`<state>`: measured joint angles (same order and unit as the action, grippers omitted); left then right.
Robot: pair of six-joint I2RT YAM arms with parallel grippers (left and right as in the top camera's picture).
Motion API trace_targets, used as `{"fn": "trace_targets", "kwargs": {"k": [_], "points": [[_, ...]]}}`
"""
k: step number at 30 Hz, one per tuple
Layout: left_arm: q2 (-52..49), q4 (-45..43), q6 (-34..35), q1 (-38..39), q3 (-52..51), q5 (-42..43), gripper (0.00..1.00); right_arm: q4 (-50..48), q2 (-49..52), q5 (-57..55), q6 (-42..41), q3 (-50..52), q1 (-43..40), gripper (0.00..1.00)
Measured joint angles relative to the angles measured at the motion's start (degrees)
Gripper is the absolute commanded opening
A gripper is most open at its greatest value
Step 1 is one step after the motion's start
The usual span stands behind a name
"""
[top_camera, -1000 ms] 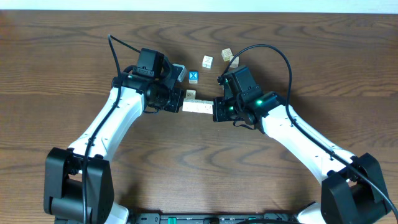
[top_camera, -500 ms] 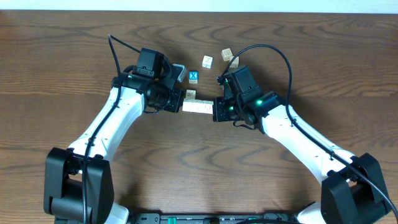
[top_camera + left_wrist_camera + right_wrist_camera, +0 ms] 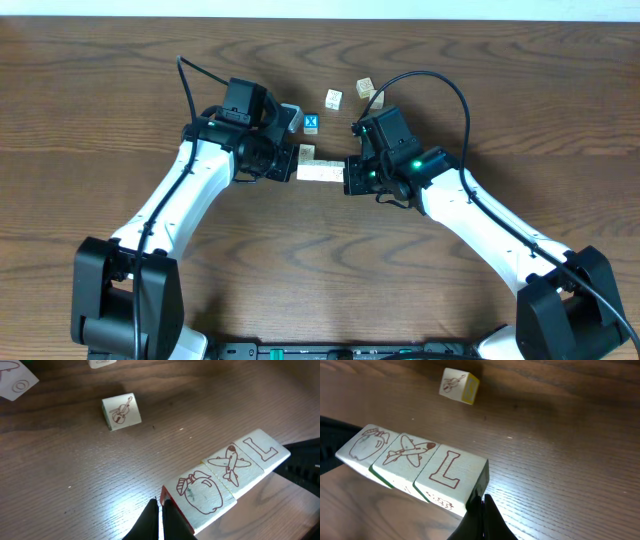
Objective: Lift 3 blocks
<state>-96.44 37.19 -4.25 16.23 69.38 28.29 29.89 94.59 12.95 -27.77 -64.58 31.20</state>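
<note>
Dark, wood-grained table with a slight sheen.

At the left end of the row of blocks: left gripper, closed to nothing, slim black fingertips pinched together and pushed against the red-edged end face.

Just behind that same end, close but apart: violin cube, cream, tilted askew to the row. Farther behind the row: blue cube, white X on top.

The row itself: three square-cornered cream cubes, matte painted wood, butted face to face in one straight bar. Red line drawings on top: apple block, plane block, L block. Thin green edging along the lower sides, seen from the right wrist. Clamped end to end between the two tools; whether clear of the table, cannot tell.

Well behind the row's right half: pale cube.

At the right end of the row: right gripper, likewise fully closed, black tips together against the L block's end face.

Farthest behind and to the right: tan cube, turned diagonally.
</note>
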Motion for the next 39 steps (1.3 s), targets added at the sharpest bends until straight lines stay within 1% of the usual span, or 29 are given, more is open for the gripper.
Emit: {"fn": "trace_targets", "kwargs": {"k": [21, 39], "points": [[0.00, -0.11, 0.11, 0.92, -0.02, -0.35, 0.07, 0.85, -0.04, -1.05, -0.20, 0.00, 0.00, 0.01], [0.00, -1.14, 4.09, 0.92, -0.02, -0.42, 0.07, 0.87, -0.07, -1.01, -1.79, 0.00, 0.00, 0.01]]}}
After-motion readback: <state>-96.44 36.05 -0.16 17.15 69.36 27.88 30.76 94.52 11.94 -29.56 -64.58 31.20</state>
